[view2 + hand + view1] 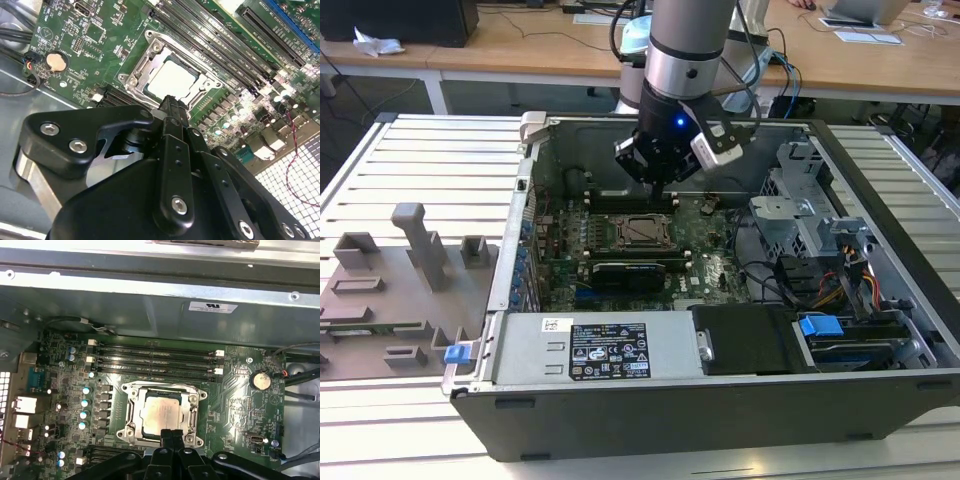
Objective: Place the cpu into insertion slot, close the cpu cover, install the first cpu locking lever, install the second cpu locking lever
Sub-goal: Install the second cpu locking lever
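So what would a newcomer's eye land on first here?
The silvery cpu sits in the metal-framed slot mid-motherboard, bright against the green board in both wrist views. The black tool hangs just above the socket's edge, fingers together, inside the open computer case in the exterior view.

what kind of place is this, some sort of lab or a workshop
Most likely a robotics lab or test workshop. An open computer case lies on a slatted metal workbench with a robot arm reaching into it, its pincer at the cpu. Wooden desks stand behind.
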Controlling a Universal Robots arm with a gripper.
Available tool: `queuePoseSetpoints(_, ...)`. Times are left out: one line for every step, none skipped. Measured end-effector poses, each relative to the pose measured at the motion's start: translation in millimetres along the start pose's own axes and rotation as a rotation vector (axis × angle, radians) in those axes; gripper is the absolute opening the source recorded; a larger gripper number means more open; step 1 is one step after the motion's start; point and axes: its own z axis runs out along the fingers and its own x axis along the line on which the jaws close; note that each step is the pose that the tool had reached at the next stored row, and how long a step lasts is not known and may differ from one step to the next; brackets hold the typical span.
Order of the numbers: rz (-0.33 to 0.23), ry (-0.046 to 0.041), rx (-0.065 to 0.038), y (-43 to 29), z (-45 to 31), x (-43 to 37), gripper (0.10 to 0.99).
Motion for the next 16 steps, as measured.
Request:
queuePoseSetpoints(0.000, 0.0002, 0.000, -1.8, -0.2, 0.1, 0.106)
queuePoseSetpoints(0.000, 0.0001, 0.000, -4.0, -0.2, 0.3, 0.106)
queuePoseSetpoints(0.000, 0.0000, 0.000, -9.9, 0.0, 0.8, 0.106)
queuePoseSetpoints(0.000, 0.0000, 0.000, -14.9, 0.7, 1.3, 0.106)
queuePoseSetpoints(0.000, 0.0000, 0.000, -18.7, 1.8, 1.6, 0.106)
queuePoseSetpoints(0.000, -0.0002, -0.001, -22.0, 3.6, 1.9, 0.106)
queuePoseSetpoints(0.000, -0.0003, -0.004, -28.3, 7.1, 2.5, 0.106)
queuePoseSetpoints(0.000, -0.0004, -0.005, -31.9, 10.0, 2.8, 0.106)
queuePoseSetpoints(0.000, -0.0004, -0.006, -34.8, 12.8, 3.0, 0.106)
queuePoseSetpoints(0.000, -0.0006, -0.007, -38.5, 17.7, 3.1, 0.106)
queuePoseSetpoints(0.000, -0.0006, -0.007, -40.6, 21.9, 3.2, 0.106)
queuePoseSetpoints(0.000, -0.0006, -0.008, -41.2, 24.7, 3.2, 0.106)
queuePoseSetpoints(0.000, -0.0010, -0.013, -41.6, 27.1, 3.4, 0.106)
queuePoseSetpoints(-0.001, -0.0020, -0.026, -42.2, 29.0, 4.1, 0.106)
queuePoseSetpoints(-0.001, -0.0029, -0.037, -42.9, 30.3, 5.1, 0.106)
queuePoseSetpoints(-0.002, -0.0039, -0.050, -44.0, 31.1, 7.2, 0.106)
